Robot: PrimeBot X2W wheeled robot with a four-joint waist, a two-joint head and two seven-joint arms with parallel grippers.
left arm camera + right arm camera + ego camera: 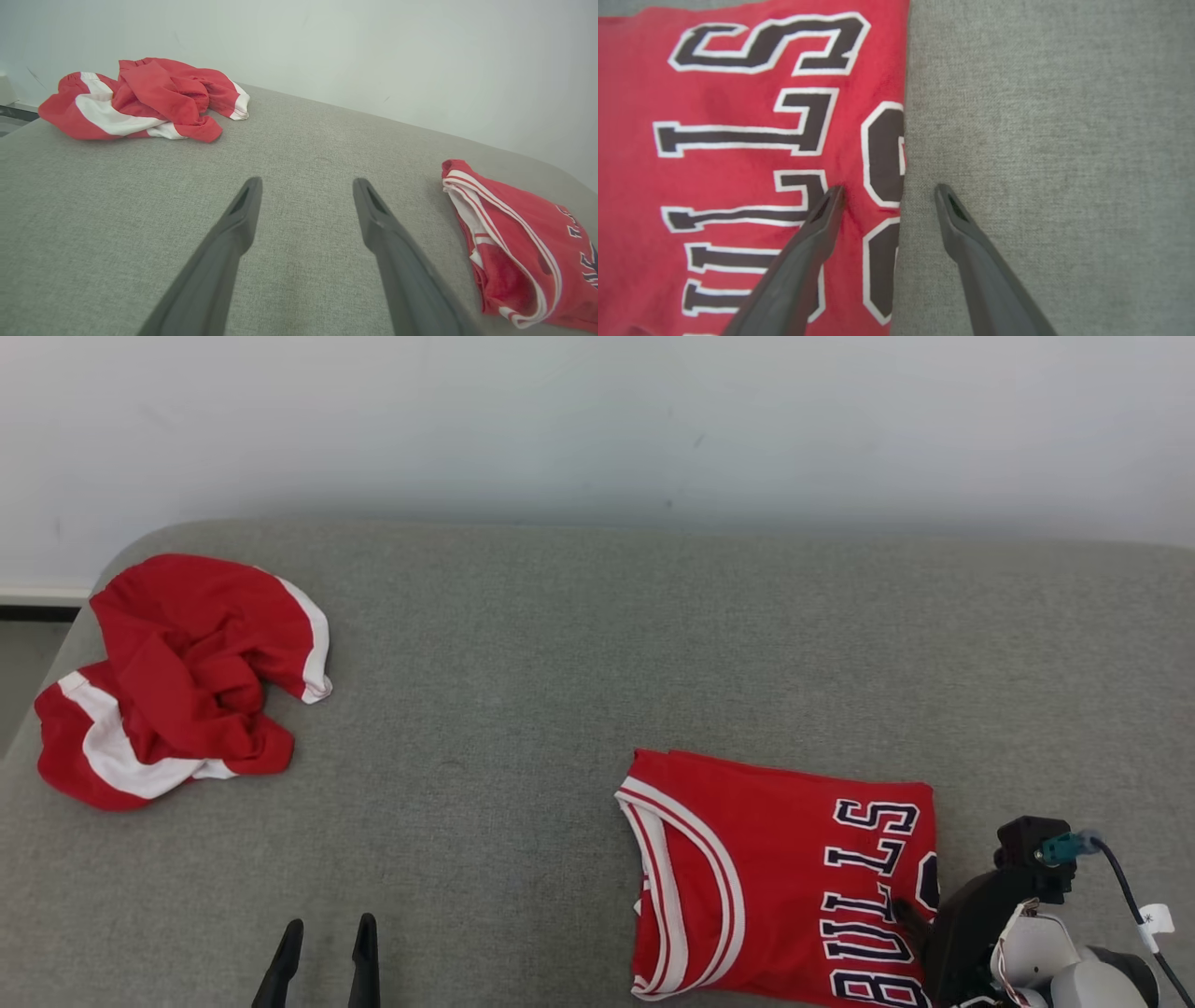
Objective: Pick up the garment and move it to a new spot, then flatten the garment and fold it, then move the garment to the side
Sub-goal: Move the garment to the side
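Here we are at the grey cushion (523, 663) against the pale wall (597, 420), and the red jersey (775, 868) lies folded flat towards the robot's right, near the front edge. The white-trimmed neckline faces left and the dark lettering runs along the right-hand side. The right jaws are right over it, and they're wide open, gripping nothing. From the wrist you can see one dark finger (803, 252) lying across the letters, its tip seeming to dimple the cloth. The other finger (980, 270) is out over bare grey fabric, so the jersey's folded edge runs straight up between the two.

Over on the left, the left jaws sit low near the front edge of the cushion. They're wide open too, with both fingers (224, 242) pointing out above bare cushion, well apart from either piece of clothing.

Far across at the back left corner sits a crumpled red and white garment (177, 681), bunched in a heap close to the cushion's rounded edge.
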